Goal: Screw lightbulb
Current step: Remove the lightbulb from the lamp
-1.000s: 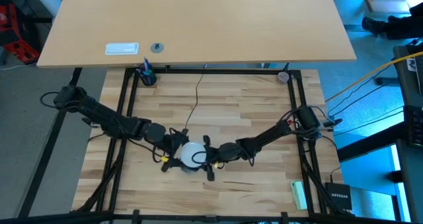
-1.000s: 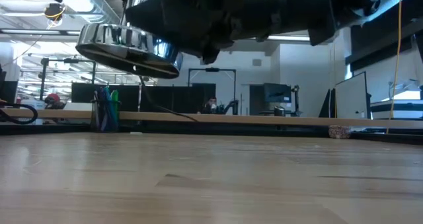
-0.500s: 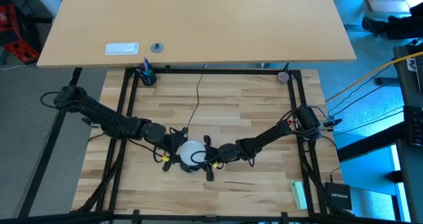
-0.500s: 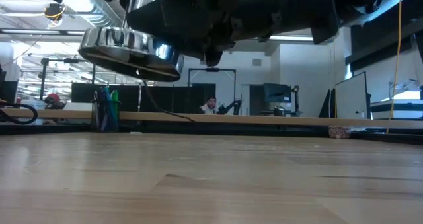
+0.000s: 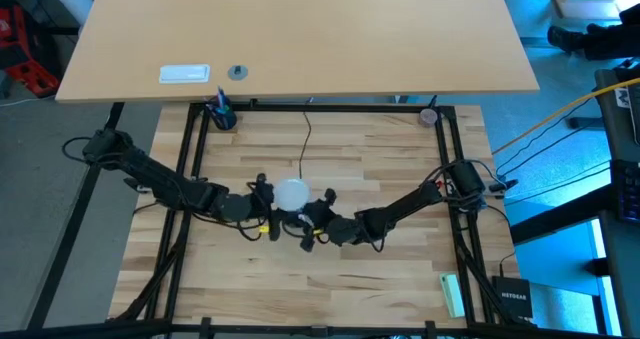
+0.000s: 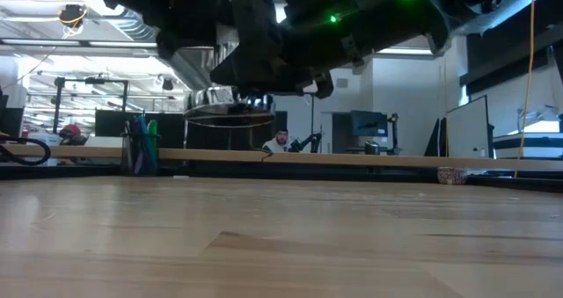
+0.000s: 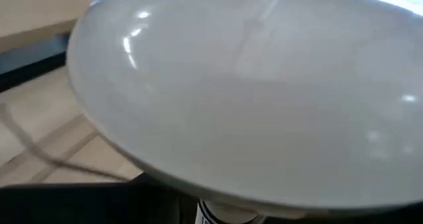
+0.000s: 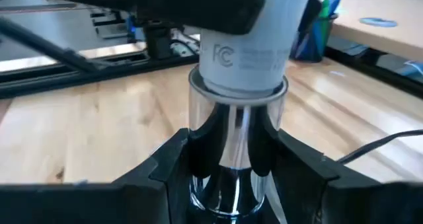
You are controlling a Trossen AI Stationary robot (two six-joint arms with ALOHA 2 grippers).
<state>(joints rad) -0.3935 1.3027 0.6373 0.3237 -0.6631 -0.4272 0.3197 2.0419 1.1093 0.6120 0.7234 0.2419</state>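
Above the middle of the wooden table (image 5: pixel 400 159), the left gripper (image 5: pixel 262 201) pinches the lightbulb (image 5: pixel 292 192), its neck seated in the silver socket (image 8: pixel 236 151), which the right gripper (image 5: pixel 318 211) clamps.

"FC" mark on the lightbulb (image 8: pixel 241 55) neck.

lightbulb (image 5: pixel 292 192) between both grippers
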